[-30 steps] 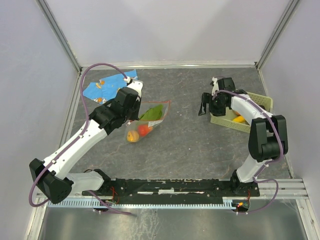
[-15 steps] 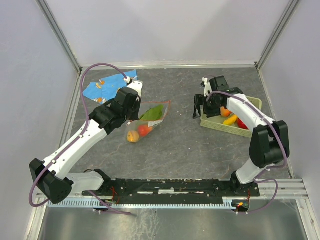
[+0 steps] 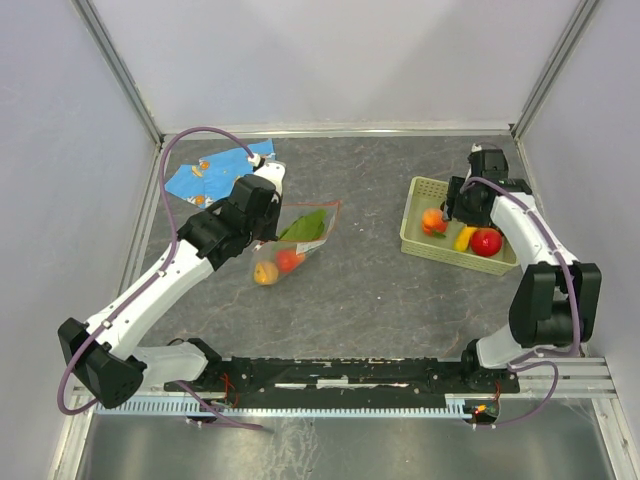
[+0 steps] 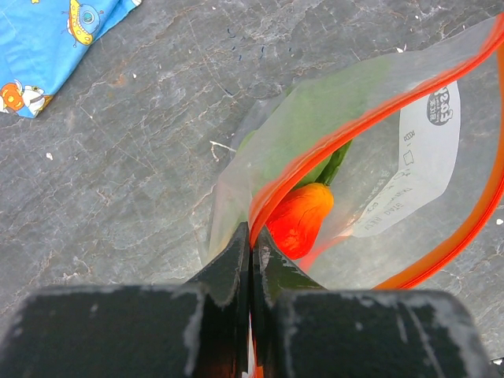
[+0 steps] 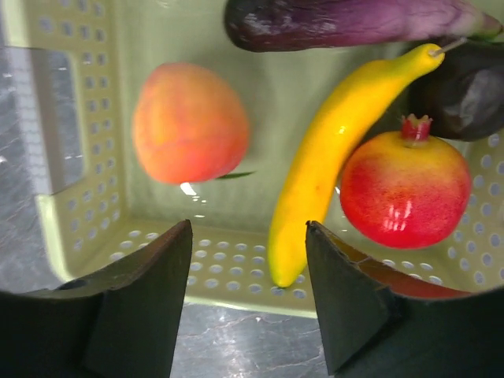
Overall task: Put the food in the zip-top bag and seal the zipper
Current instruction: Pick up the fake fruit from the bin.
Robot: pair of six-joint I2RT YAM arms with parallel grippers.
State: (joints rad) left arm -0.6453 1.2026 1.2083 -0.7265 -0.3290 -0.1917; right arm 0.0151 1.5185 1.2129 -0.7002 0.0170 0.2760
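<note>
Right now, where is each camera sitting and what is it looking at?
Top external: high behind the arms, looking down at the table; both whole arms show.
Left wrist: on the left arm, looking down at the zip-top bag; the left gripper pinches its zipper.
Right wrist: on the right arm, looking down into the basket; the open right gripper shows at the bottom.
Shared: top and right wrist both show the basket's banana.

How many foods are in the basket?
At least 5: peach alone at one side, banana in the middle, red fruit beside it, eggplant across the right wrist view's top. A dark food past the red fruit is the fifth.
</note>
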